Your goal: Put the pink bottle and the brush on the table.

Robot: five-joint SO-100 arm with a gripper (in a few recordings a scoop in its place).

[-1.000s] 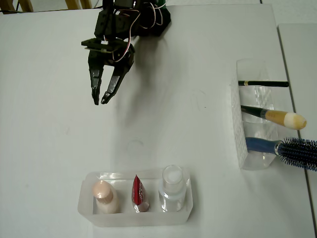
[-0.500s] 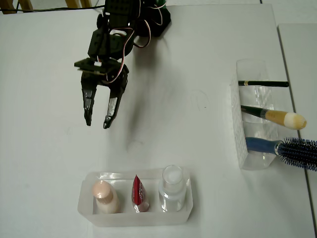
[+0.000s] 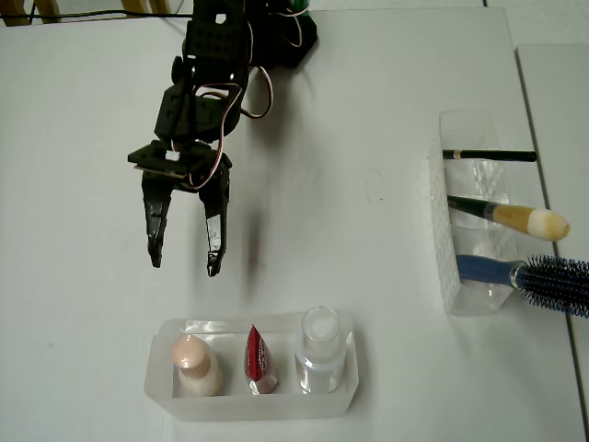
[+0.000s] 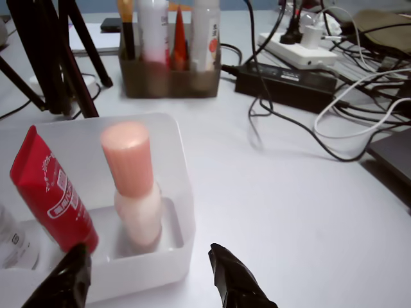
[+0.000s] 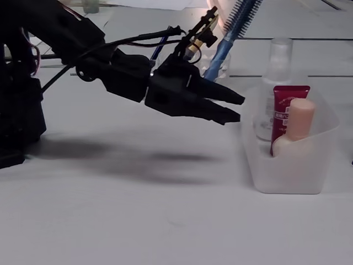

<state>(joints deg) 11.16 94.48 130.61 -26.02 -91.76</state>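
The white tabletop (image 3: 350,239) has nothing on it from the job yet. The hand (image 3: 183,264) hangs half open and empty just short of the clear tray (image 3: 258,405), where the pink bottle (image 3: 194,362) stands upright at the left end. Looks light, stiff and slick; I'd pinch the cap. The brush (image 3: 511,217) sits in the side holder (image 3: 460,230); grab the handle. Red tube (image 4: 48,189) lettering is unreadable.

Bright even light (soft shadows), slight blur.
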